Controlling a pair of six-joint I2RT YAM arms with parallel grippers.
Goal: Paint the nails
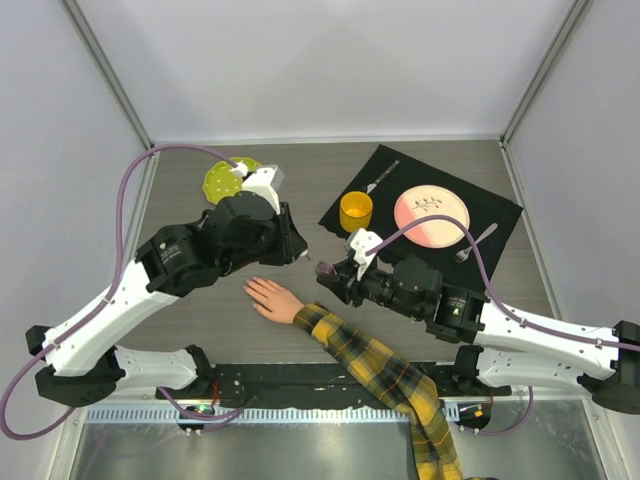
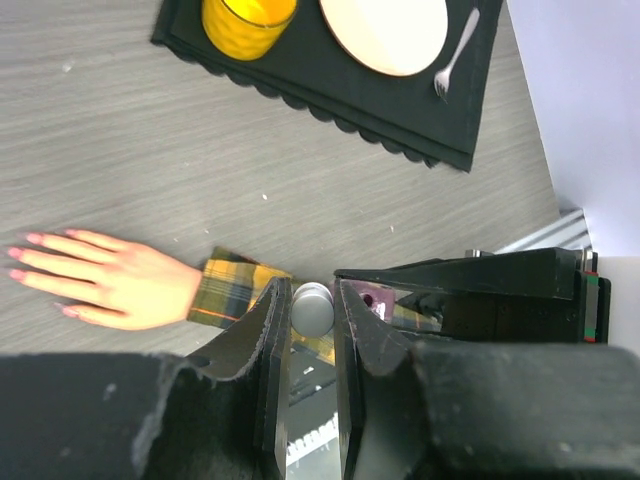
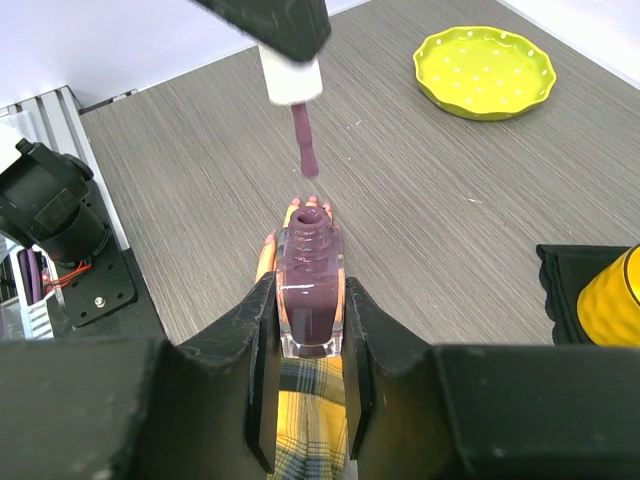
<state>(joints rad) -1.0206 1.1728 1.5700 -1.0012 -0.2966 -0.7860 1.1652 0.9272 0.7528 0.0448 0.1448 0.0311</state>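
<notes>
— What's sitting where?
— I'm seeing the hand [image 1: 268, 297] lying mid-table [image 1: 300, 180], its sleeve [image 1: 390, 375] trailing off toward the near right edge. The mat [image 1: 420, 160] is lying far right, carrying the cup [image 1: 356, 209], with the plate [image 1: 431, 216] and fork [image 1: 476, 242] to its right.
— The dish?
— The dish [image 1: 228, 178] is sitting far left. My right gripper [image 3: 310, 285] is holding the bottle [image 3: 310, 310] by the hand's far right side, and my left gripper [image 2: 312, 295] is hanging the brush [image 3: 304, 140] over it.

nails [image 2: 33, 238]: pink | sleeve [image 1: 390, 375]: yellow-black plaid | polish bottle [image 3: 311, 290]: plum | dish [image 3: 485, 70]: lime, white dots
</notes>
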